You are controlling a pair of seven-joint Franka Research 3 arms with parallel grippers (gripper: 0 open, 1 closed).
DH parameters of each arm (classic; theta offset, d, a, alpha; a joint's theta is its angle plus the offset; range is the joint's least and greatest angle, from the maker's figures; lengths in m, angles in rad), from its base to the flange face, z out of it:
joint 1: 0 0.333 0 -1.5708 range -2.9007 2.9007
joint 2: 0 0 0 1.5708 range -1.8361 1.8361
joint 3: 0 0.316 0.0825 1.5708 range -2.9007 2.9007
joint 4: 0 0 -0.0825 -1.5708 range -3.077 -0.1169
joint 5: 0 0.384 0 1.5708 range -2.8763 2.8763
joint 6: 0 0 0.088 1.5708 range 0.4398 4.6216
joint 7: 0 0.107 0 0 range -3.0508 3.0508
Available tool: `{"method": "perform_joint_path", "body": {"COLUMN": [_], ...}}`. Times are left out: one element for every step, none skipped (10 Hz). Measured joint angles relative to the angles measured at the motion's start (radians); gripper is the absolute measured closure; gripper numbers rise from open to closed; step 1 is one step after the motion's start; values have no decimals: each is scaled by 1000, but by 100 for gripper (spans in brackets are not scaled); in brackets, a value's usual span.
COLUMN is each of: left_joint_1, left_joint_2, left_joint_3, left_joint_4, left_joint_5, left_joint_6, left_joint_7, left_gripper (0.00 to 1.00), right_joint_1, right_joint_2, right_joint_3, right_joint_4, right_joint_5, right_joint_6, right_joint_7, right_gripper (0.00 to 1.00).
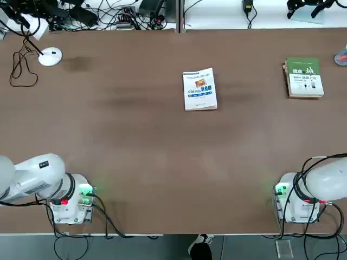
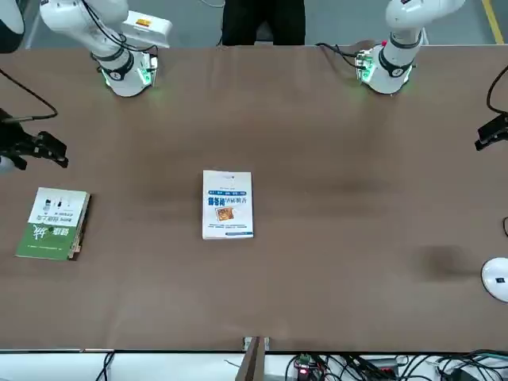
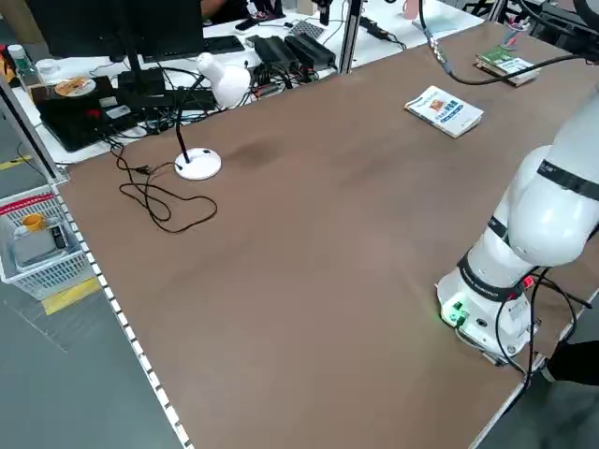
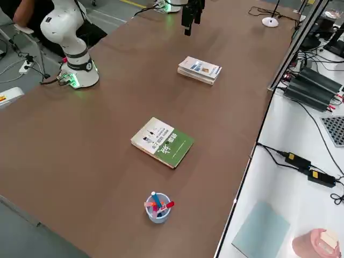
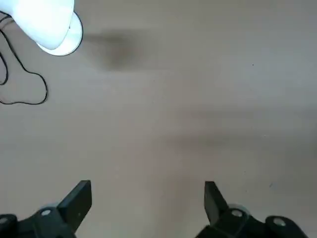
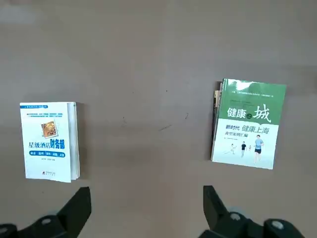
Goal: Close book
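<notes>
The book (image 1: 200,89) lies flat and closed in the middle of the table, towards the far side. Its white cover with blue lettering and a small orange picture faces up (image 6: 49,141). In the right wrist view my right gripper (image 6: 147,196) hangs high above the table, open and holding nothing, with the book and a green-and-white book (image 6: 247,124) both far below it. My left gripper (image 5: 147,191) is also open and holding nothing, raised over bare table near the white lamp (image 5: 49,25). Neither gripper touches the book.
The green-and-white book (image 1: 304,77) lies at the far right of the table. A white desk lamp (image 1: 50,56) with a black cord stands at the far left. A cup of pens (image 4: 157,207) sits near the right edge. A person's shoe (image 1: 201,246) shows behind the arms' bases.
</notes>
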Motion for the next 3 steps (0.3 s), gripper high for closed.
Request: {"method": "perform_joint_path", "body": {"left_joint_1": [0, 0, 0], "left_joint_2": [0, 0, 0], "left_joint_3": [0, 0, 0], "left_joint_4": [0, 0, 0], "left_joint_5": [0, 0, 0], "left_joint_6": [0, 0, 0], "left_joint_7": [0, 0, 0], "left_gripper": [0, 0, 0], "right_joint_1": [0, 0, 0], "right_joint_2": [0, 0, 0], "right_joint_3": [0, 0, 1], "right_joint_4": [0, 0, 0], "right_joint_5": [0, 0, 0], "right_joint_6": [-2, -5, -7], "right_joint_7": [0, 0, 1], "right_gripper": [0, 0, 0]}}
